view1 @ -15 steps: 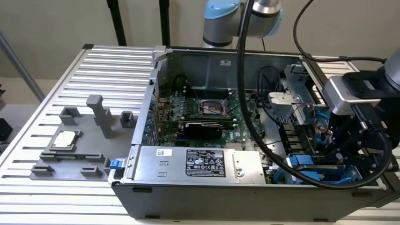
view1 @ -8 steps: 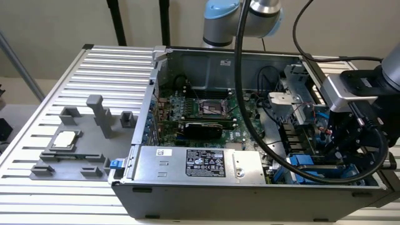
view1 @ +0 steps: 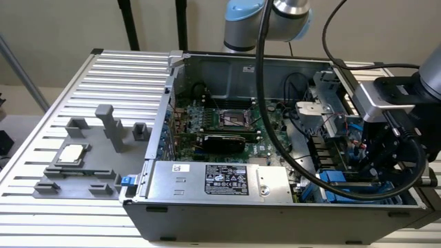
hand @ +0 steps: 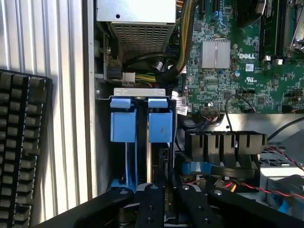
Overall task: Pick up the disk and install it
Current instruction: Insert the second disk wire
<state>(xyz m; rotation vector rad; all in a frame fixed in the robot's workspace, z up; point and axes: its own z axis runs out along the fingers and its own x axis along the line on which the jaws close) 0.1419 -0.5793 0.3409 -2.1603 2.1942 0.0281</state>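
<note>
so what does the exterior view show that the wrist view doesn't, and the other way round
Exterior view: the grey fixture tray with the small silver CPU chip, outside the case on that view's left. Wrist view: a black keyboard beside the case. Both: the blue drive brackets in their bay, the green motherboard and the silver power supply.

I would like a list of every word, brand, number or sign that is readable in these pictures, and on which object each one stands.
"DELL": white letters on the green motherboard, beside the silver heatsink, in the wrist view.
Black label on the power supply: print and symbols too small to read.
White sticker on the power supply: unreadable.
White stickers near the blue drive caddies: too blurred to read.
</note>
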